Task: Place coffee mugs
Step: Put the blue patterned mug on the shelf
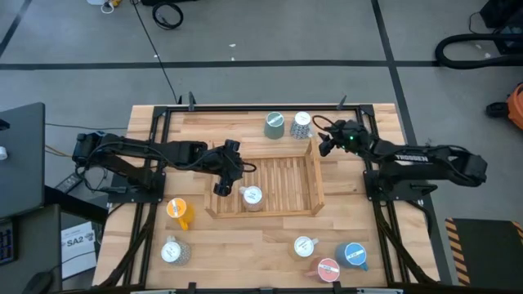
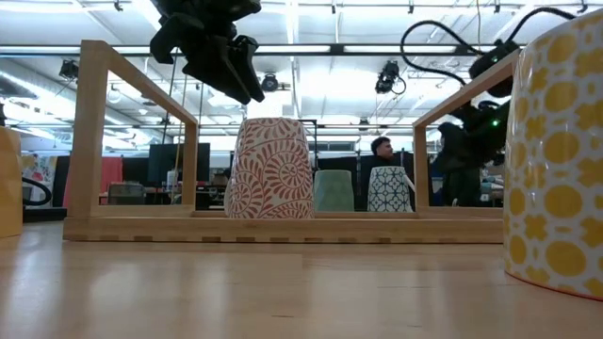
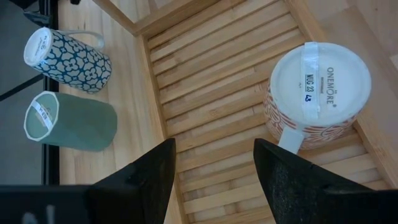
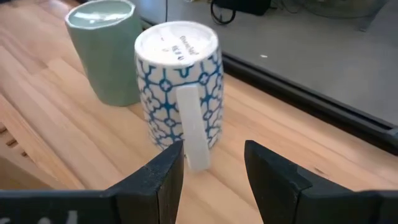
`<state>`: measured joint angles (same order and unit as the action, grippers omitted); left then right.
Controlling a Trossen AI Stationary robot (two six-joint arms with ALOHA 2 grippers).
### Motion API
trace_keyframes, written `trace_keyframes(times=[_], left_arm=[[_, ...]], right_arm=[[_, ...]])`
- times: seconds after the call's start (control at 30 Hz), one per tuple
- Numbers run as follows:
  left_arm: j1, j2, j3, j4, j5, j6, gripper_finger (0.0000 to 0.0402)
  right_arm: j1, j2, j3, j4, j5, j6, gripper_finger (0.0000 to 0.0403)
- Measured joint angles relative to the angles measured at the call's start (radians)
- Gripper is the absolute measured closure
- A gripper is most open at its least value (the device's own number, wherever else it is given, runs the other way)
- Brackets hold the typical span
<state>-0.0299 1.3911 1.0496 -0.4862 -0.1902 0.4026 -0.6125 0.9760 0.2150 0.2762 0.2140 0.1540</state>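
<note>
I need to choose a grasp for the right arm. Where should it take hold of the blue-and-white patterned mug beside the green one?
The blue-and-white mug stands upside down, base up, its white handle facing the right gripper. A level approach from that side, with the open jaws closing on the handle, looks best. The green mug stands close on one side, so gripping across the body seems riskier.

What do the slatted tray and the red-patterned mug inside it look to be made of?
The slatted tray: pale unfinished-looking wood, with visible grain, parallel slats and a raised frame. The red-patterned mug, standing upside down in it: probably glazed ceramic, going by its smooth, faintly glossy cream base with a printed maker's mark; the red swirl pattern looks printed under the glaze.
</note>
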Motion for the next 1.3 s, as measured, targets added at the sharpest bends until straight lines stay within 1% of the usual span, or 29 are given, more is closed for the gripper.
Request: trace_keyframes(times=[0.3, 0.43, 0.67, 0.9, 1.0, 1.17, 1.3], left_arm=[[0.000, 0.000, 0.000, 0.000, 0.000, 0.000, 0.0180], [0.000, 0.000, 0.000, 0.000, 0.000, 0.000, 0.0180], [0.000, 0.000, 0.000, 0.000, 0.000, 0.000, 0.0180], [0.000, 0.000, 0.000, 0.003, 0.000, 0.000, 0.0180], [0.000, 0.000, 0.000, 0.003, 0.000, 0.000, 0.0180], [0.000, 0.000, 0.000, 0.003, 0.000, 0.000, 0.0180], [0.000, 0.000, 0.000, 0.003, 0.000, 0.000, 0.0180]], right_arm=[[0.000, 0.177, 0.000, 0.153, -0.008, -0.042, 0.0227], [0.000, 0.235, 0.000, 0.230, -0.009, -0.057, 0.0227], [-0.002, 0.335, 0.000, 0.314, -0.009, -0.085, 0.0227], [-0.034, 0.428, 0.000, 0.432, -0.009, -0.098, 0.0227], [-0.046, 0.458, 0.000, 0.458, -0.010, -0.098, 0.0227], [-0.068, 0.508, 0.000, 0.470, -0.065, -0.098, 0.0227], [-0.085, 0.553, 0.000, 0.503, -0.078, -0.098, 0.0227]])
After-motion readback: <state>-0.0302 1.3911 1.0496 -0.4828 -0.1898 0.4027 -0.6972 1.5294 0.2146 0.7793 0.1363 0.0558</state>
